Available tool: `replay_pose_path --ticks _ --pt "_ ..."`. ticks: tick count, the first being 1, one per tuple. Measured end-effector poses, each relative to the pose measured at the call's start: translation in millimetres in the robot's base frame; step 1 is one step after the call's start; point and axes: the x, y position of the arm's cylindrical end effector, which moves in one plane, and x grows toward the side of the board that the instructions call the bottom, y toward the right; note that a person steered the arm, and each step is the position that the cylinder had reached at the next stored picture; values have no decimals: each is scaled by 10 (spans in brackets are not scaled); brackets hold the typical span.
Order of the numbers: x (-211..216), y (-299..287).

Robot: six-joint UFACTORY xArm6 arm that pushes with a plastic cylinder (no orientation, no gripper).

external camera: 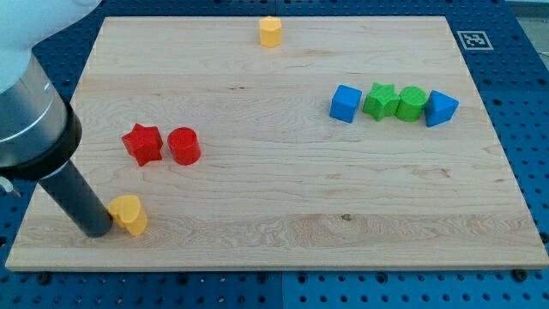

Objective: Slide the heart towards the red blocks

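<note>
A yellow heart block (129,213) lies near the view's bottom left of the wooden board (283,206). My tip (95,230) stands just left of the heart, touching or nearly touching its left side. A red star block (142,143) and a red cylinder block (184,146) sit side by side above the heart, a little to its right.
A yellow hexagonal block (271,31) sits at the view's top edge. At the right, a row holds a blue cube (345,103), a green star (380,100), a green cylinder (412,103) and a blue triangular block (441,108). A marker tag (473,39) sits off the board's top right corner.
</note>
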Motion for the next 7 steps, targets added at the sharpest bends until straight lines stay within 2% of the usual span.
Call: replay_pose_path --ticks 2,7 --pt "107 191" --pt "7 263"
